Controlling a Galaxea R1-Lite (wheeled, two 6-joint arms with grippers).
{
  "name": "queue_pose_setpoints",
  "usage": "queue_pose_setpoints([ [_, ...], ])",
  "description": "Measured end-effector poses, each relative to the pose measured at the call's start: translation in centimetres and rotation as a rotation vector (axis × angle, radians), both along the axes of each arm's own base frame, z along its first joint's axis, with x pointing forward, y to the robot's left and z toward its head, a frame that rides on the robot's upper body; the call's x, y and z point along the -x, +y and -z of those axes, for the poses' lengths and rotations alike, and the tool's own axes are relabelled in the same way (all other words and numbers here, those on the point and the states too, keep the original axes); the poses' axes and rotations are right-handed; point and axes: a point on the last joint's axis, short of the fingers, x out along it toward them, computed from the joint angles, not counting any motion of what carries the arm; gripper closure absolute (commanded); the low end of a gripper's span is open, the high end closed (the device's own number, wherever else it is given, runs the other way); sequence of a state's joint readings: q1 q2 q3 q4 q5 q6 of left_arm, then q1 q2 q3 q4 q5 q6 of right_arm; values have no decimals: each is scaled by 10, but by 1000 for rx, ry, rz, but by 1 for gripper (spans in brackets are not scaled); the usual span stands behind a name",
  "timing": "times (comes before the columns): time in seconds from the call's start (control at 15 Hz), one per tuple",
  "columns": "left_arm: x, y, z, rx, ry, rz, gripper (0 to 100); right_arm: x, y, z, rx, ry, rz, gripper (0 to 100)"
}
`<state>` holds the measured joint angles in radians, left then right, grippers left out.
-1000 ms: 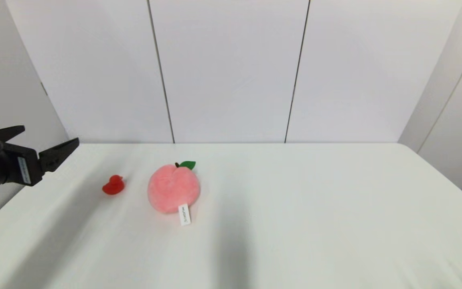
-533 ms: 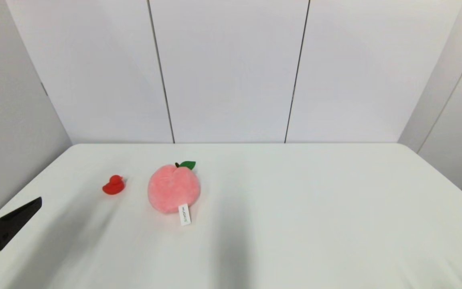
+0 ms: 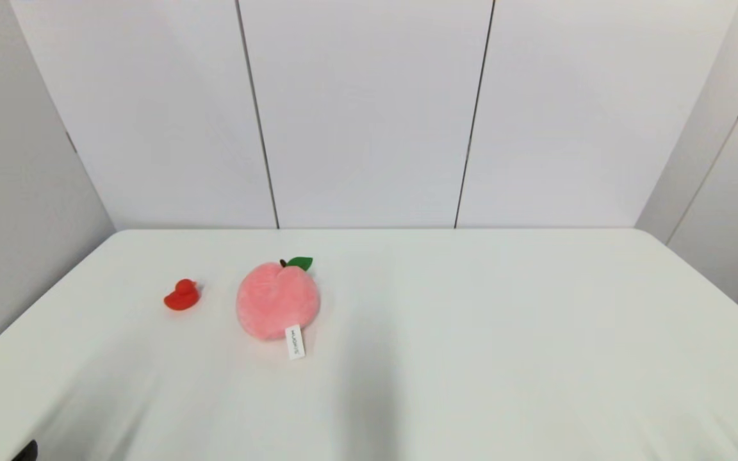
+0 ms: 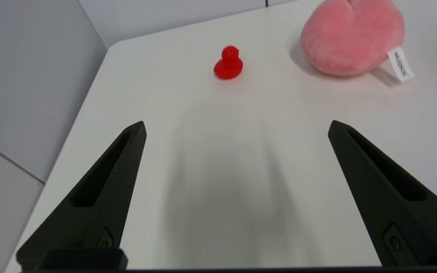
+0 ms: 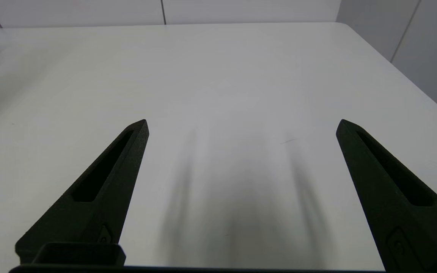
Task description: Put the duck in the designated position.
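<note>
The left end effector (image 4: 236, 127) has dropped back, spread wide and empty, well short of the duck (image 3: 181, 296).

On the white table (image 3: 471, 358) there is one small red duck (image 3: 181, 296) and one pink plush peach (image 3: 277, 299) with one green leaf (image 3: 300, 262) and one white tag (image 3: 294, 342). Two grippers are seen, each with two black fingers.
</note>
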<state>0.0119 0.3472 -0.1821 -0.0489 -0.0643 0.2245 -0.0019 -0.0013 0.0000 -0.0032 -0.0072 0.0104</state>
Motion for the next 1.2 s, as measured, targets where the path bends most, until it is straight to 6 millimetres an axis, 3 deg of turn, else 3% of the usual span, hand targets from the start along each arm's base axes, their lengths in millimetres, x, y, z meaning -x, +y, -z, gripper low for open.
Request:
queue_pose_setpoints([
  [0.27, 16, 0, 41, 2, -28, -2, 0, 0, 0, 0, 0, 0, 0, 0],
  [0.47, 22, 0, 57, 22, -44, -5, 0, 0, 0, 0, 0, 0, 0, 0],
  [1.2, 27, 0, 60, 40, -113, -4, 0, 0, 0, 0, -1, 0, 0, 0],
])
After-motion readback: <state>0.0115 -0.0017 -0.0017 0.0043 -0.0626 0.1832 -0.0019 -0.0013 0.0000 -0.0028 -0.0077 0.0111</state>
